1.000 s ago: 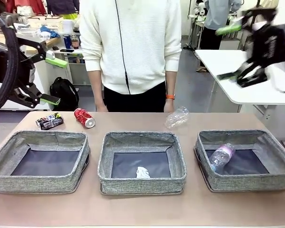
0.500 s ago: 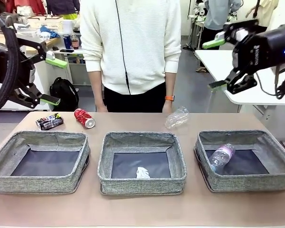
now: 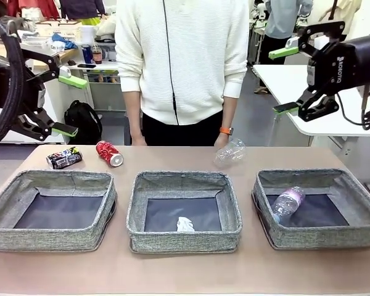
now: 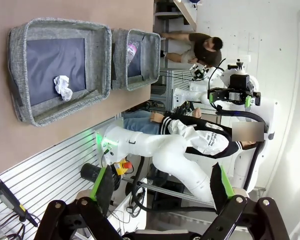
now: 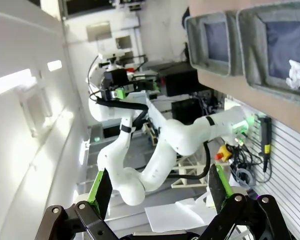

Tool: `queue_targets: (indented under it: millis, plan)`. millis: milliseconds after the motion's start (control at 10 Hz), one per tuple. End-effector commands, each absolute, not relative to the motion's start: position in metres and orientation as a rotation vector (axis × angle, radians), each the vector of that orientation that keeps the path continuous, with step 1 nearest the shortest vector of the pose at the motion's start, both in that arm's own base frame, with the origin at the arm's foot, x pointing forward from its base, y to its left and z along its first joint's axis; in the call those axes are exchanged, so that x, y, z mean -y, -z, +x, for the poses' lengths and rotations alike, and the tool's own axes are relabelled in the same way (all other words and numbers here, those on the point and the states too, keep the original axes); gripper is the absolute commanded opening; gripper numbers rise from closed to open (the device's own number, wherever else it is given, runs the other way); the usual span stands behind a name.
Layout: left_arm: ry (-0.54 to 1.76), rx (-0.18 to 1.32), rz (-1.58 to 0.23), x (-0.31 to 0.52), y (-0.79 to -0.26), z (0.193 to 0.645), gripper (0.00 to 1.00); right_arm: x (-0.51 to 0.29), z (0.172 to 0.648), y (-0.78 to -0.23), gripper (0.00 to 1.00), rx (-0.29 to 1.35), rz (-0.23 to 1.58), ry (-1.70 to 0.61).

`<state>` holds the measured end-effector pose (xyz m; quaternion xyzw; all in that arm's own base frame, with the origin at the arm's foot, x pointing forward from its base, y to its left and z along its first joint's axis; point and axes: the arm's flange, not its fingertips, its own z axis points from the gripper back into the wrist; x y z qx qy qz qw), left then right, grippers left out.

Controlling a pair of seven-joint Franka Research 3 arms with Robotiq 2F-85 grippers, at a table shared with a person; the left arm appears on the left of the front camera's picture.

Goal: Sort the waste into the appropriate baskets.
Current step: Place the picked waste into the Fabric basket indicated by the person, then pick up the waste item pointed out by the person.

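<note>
Counting 3 grey baskets in a row on the bench point(image 3: 185, 271): left basket point(image 3: 49, 237), middle basket point(image 3: 184, 240), right basket point(image 3: 320, 237). Finding 1 paper ball point(image 3: 185, 224) lying in the middle, 1 small bottle point(image 3: 288, 202) in the right. Spotting 2 cans far left on the bench, red can point(image 3: 110, 153) and dark can point(image 3: 64, 158), plus 1 crushed bottle point(image 3: 229, 152) far, right of centre. Keeping left jaws and right jaws wide, gripping nothing, raised.

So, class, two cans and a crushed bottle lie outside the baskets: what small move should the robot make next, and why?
Probably lower the right hand toward the clear crushed bottle: that hand hangs open and empty on the bottle's side, and the right basket close by already holds a small bottle.
</note>
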<state>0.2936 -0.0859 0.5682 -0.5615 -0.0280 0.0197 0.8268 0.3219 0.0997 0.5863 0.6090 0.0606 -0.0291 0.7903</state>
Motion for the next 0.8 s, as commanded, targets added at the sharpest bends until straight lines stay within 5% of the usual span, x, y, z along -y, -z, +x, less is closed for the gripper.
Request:
queue_targets:
  millis: [0, 700]
  plan:
    - [-0.028, 0.066, -1.216, 0.0857, -0.5691, 0.2933, 1.0, -0.1004, 0.3204, -0.5876, 1.0, -0.133, 1.338, 0.068]
    - [-0.028, 0.066, -1.216, 0.0857, -0.5691, 0.2933, 1.0, -0.1004, 0.3204, -0.5876, 1.0, -0.133, 1.338, 0.068]
